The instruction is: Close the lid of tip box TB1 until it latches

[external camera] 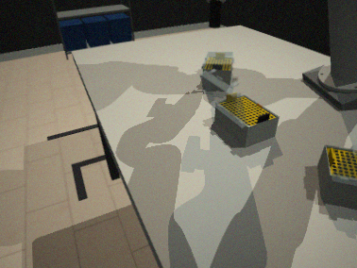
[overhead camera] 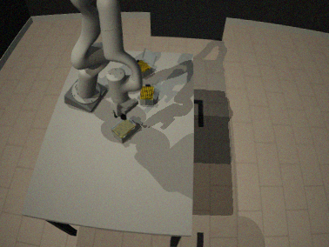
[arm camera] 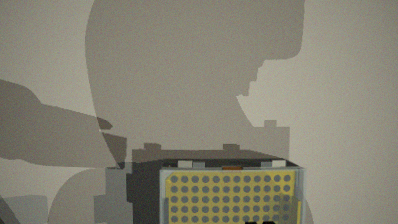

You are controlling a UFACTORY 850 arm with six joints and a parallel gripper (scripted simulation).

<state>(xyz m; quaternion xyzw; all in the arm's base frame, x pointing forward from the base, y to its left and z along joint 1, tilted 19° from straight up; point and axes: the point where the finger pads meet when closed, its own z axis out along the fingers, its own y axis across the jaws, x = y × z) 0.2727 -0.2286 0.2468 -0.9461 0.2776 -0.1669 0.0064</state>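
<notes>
Three grey tip boxes with yellow racks stand flat on the white bench (overhead camera: 87, 183). I cannot read any label. The nearest box (overhead camera: 125, 130) (arm camera: 230, 192) has its clear lid lying down over the rack; I cannot tell whether it is latched. It is probably the far box in the exterior view (external camera: 218, 63). My gripper (overhead camera: 120, 114) (arm camera: 260, 221) is shut and empty. Its dark fingertips show at the bottom edge of the wrist view, over the box's near edge. The middle box (overhead camera: 147, 93) (external camera: 246, 115) and the third box (overhead camera: 144, 66) (external camera: 341, 171) show bare yellow racks.
The arm's base plate (overhead camera: 85, 96) (external camera: 331, 87) stands on the bench close to the boxes. Black floor marks (overhead camera: 200, 112) (external camera: 82, 176) lie beside the bench edge. Blue bins (external camera: 94, 28) stand beyond the far end of the bench.
</notes>
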